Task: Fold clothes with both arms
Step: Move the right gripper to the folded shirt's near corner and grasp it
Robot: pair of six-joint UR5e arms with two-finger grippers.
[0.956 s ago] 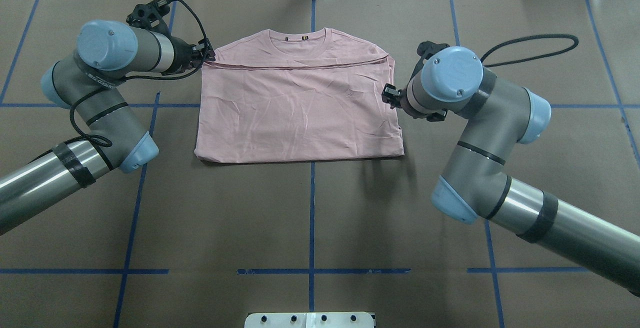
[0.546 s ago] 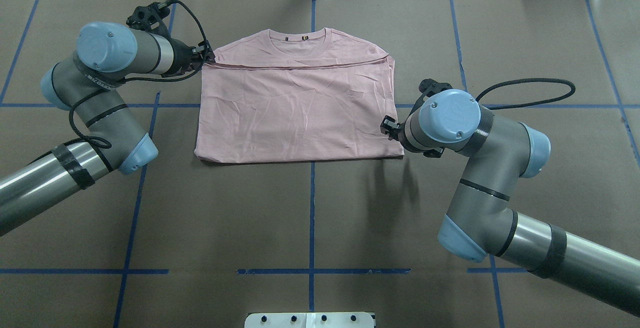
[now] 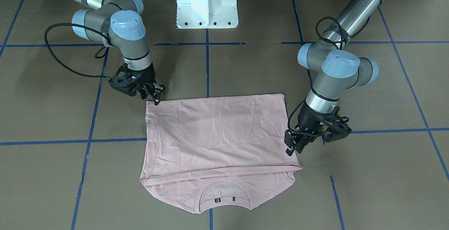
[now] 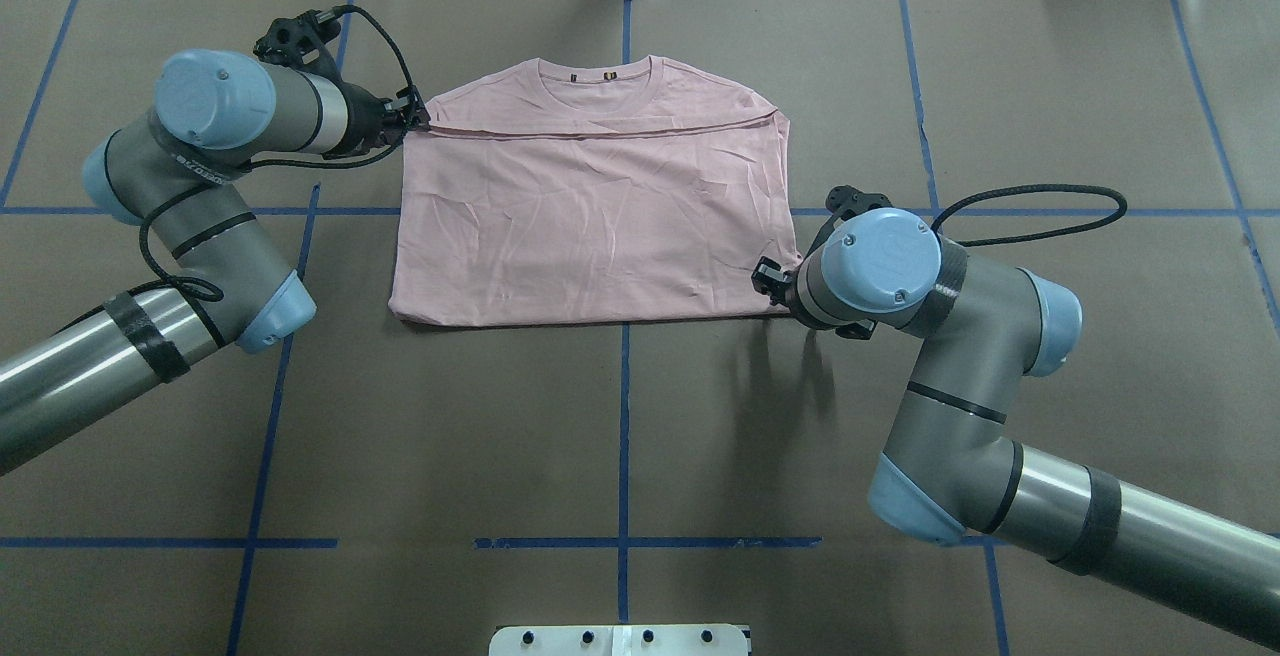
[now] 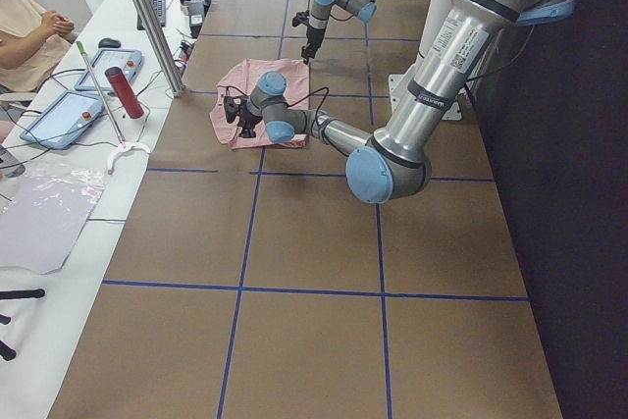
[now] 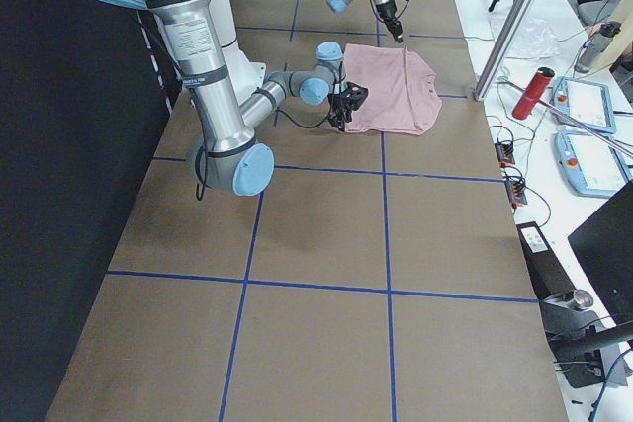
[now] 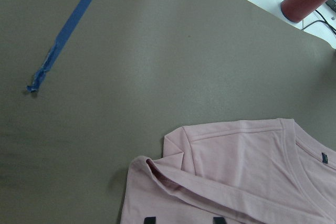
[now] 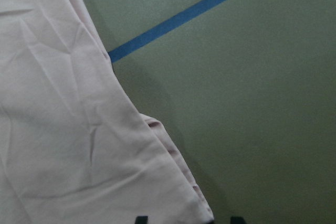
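The pale pink T-shirt (image 4: 590,216) lies flat and folded on the brown table, collar at the far side. No Snoopy drawing shows. My left gripper (image 4: 418,119) sits at the shirt's far left corner, where the folded layer ends. In the left wrist view (image 7: 184,219) its fingertips stand apart over the cloth (image 7: 236,171). My right gripper (image 4: 765,274) is low at the shirt's near right corner. It is open in the right wrist view (image 8: 188,219), above the shirt's edge (image 8: 68,129). In the front view the left gripper (image 3: 290,149) and right gripper (image 3: 156,98) are at opposite corners of the shirt (image 3: 217,135).
The white pedestal base (image 3: 207,2) stands behind the shirt, at the robot's side. Blue tape lines (image 4: 624,436) cross the brown table. Beyond the far edge are a red cylinder (image 5: 120,92), tablets and a seated person (image 5: 29,31).
My right gripper has moved along the shirt's right edge toward the robot, from mid-edge to the near right corner. The left gripper has stayed at its corner.
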